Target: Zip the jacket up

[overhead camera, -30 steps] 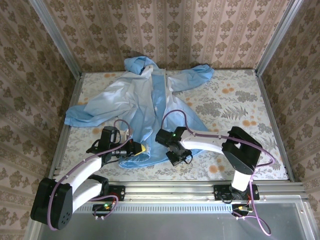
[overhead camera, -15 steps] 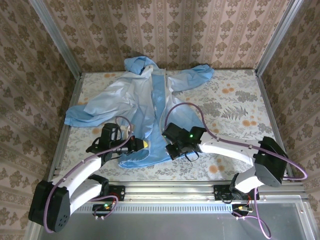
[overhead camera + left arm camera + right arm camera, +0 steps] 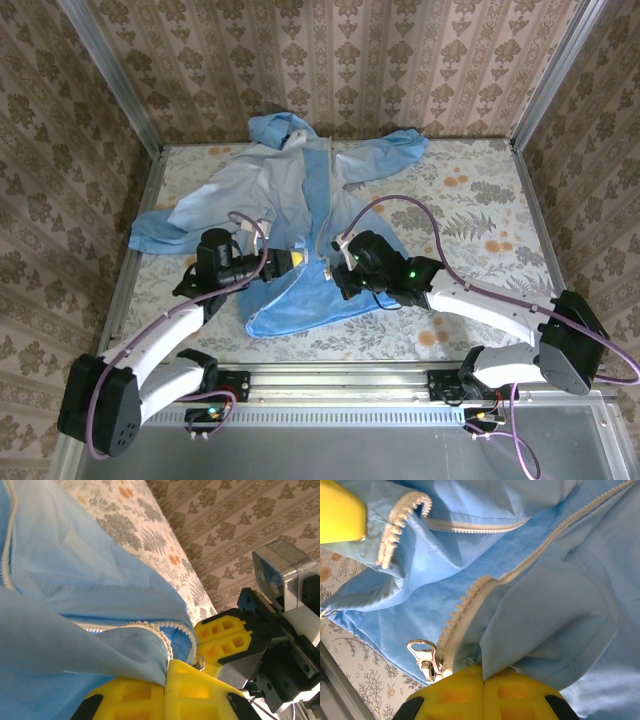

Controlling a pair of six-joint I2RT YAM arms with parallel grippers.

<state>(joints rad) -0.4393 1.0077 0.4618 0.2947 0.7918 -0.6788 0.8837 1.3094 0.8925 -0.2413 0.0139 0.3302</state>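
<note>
A large light-blue hooded jacket (image 3: 280,190) of thin fabric lies open on the flower-patterned desk (image 3: 470,200). Its hood is at the far edge, its sleeves are spread to either side, and its hem is towards the arms. Both arms reach in over the lower front.

The left tool (image 3: 167,672) is closed tight on the bottom corner of one front panel, with a curl of whitish toothed zipper strip (image 3: 150,626) bunched just above its yellow fingers. The right tool (image 3: 483,672) is also pinched shut, on a fold of the other panel at the foot of its own row of zipper teeth (image 3: 470,597). The small metal slider with its pull tab (image 3: 422,656) hangs free just beside that grip and is not held. The two tools are near each other but apart, each with one zipper end.

The cloth looks very light and limp. It will probably sag, fold and slide in a pinch rather than hold any shape, so a pull on loose fabric would likely only drag the whole garment across the desk. The stiffer places to take hold seem to be the zipper tape at the hem and the metal pull tab. The tab is small and looks slick, so it would need a precise grip. The two ends do not yet look joined, so the zipping itself appears still to come.
</note>
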